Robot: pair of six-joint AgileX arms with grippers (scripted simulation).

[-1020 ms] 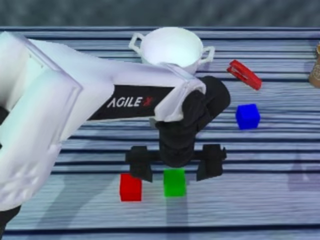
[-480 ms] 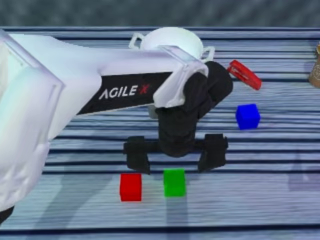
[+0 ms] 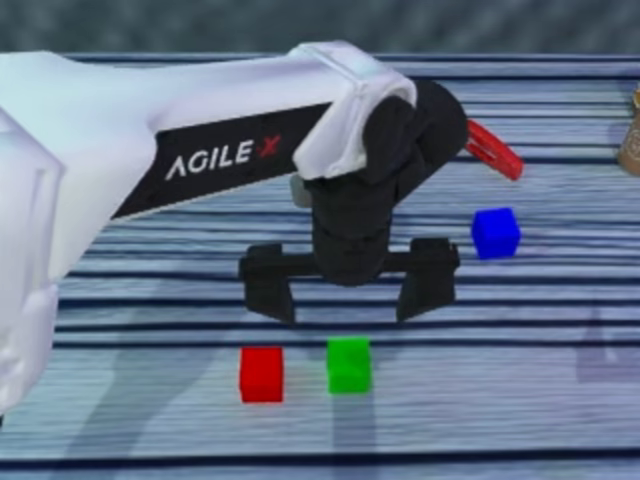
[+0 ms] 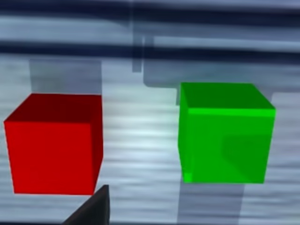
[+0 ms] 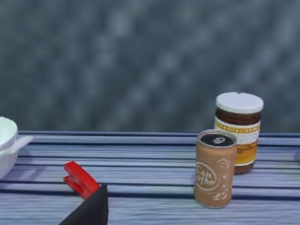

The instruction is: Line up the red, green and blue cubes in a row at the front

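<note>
With the red cube (image 3: 261, 374) and green cube (image 3: 349, 364) already parked side by side at the front, not touching, the left gripper (image 3: 348, 293) had been lifted off the green one over the last second, jaws spread wide, nothing held. So two of three looked sorted. Further back to the right, the blue cube (image 3: 495, 232) was left waiting near the red stapler (image 3: 491, 148). The right gripper wasn't seen from above.

My left arm (image 3: 180, 150) bore "AGILEX" in white letters, the X red. On the brown can (image 5: 214, 168), just in front of the jar (image 5: 238, 131), a round emblem read perhaps "Can Coffee"; the jar's label was unreadable.
</note>
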